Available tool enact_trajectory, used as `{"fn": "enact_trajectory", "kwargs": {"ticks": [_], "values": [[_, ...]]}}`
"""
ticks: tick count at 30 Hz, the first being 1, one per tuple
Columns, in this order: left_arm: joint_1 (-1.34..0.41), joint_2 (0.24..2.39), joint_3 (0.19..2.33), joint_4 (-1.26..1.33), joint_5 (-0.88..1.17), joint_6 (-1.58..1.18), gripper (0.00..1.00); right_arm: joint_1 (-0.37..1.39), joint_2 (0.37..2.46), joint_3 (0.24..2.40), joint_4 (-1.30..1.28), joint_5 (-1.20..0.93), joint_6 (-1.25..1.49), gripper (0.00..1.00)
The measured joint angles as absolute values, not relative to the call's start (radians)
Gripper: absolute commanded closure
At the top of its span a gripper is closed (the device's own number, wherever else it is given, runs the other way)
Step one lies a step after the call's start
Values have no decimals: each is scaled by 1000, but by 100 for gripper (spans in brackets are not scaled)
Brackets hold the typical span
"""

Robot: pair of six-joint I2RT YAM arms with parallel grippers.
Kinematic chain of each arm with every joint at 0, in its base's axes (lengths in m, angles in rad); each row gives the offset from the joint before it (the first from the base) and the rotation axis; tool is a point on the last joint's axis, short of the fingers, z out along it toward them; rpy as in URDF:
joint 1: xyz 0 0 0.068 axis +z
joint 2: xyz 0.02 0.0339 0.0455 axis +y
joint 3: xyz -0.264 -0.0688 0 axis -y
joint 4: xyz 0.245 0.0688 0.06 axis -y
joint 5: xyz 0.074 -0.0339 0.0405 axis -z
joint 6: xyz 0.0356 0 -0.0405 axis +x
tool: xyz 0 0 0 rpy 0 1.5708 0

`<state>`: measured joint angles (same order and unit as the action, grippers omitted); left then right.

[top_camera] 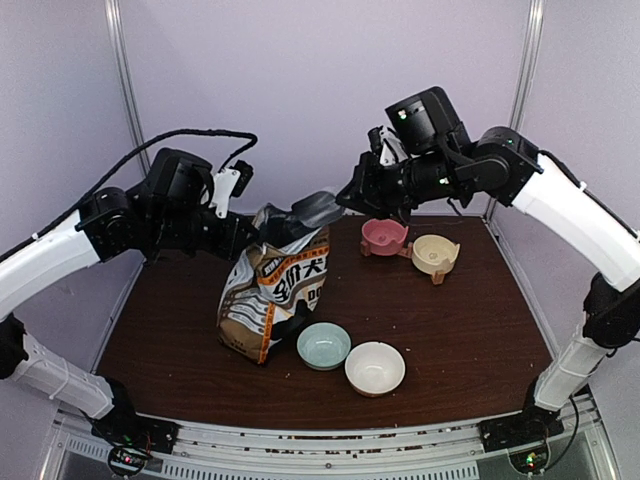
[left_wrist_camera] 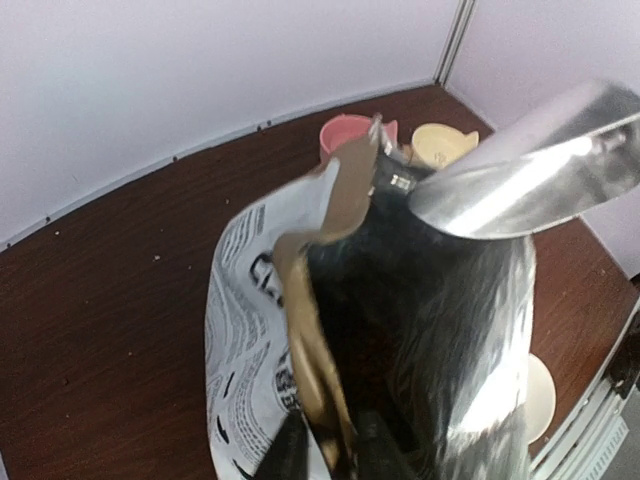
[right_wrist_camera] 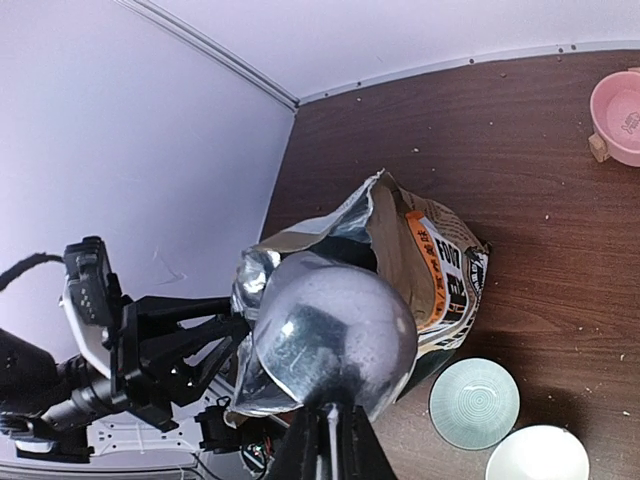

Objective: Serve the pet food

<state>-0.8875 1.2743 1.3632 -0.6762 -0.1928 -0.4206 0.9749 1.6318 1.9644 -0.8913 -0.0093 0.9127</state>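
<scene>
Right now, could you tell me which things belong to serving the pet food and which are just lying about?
In use: food bag, rim between the left gripper's open fingers; scoop, held by the right gripper at the bag's mouth.
Standing by: pink bowl, cream bowl, pale green bowl, white bowl; which gets filled I cannot tell.

Bag (top_camera: pixel 270 290), top view: large dark Chinese characters on a white panel, with Latin capitals "DO" below them and the rest lost in a fold. Orange side strip: small print, unreadable. Right wrist view: dark capitals "FOO" on the bag's white panel. Left wrist view: black print on the white side, illegible. Pink bowl (right_wrist_camera: pixel 625 115): small mark inside, too blurred to read.
</scene>
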Motion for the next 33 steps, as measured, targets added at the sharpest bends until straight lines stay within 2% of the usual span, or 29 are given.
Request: {"fn": "enact_trajectory", "kwargs": {"ticks": [2,5,6,9,13,16,21,25,28,33], "values": [[-886,1253,1363,-649,-195,-408,59,968,1587,1953,-886,-31,911,100],[-876,1206,1363,-596,-198,-393,36,956,1520,1917,-850,-71,911,100],[-875,1192,1362,-580,-194,-382,31,952,1495,1894,-828,-91,912,100],[-871,1147,1343,-512,-154,-353,22,942,1441,1824,-746,-163,923,100],[-870,1111,1316,-423,-30,-319,19,940,1403,1738,-626,-272,954,100],[-870,1113,1313,-366,73,-315,25,940,1399,1707,-556,-343,976,100],[-870,1122,1307,-282,197,-332,44,940,1378,1661,-475,-424,1006,100],[-870,1123,1295,-234,252,-355,66,937,1359,1631,-419,-469,1035,100],[-870,1123,1288,-204,281,-365,72,937,1351,1616,-391,-493,1050,100],[-869,1126,1276,-174,311,-389,92,937,1351,1610,-373,-523,1061,100]]}}
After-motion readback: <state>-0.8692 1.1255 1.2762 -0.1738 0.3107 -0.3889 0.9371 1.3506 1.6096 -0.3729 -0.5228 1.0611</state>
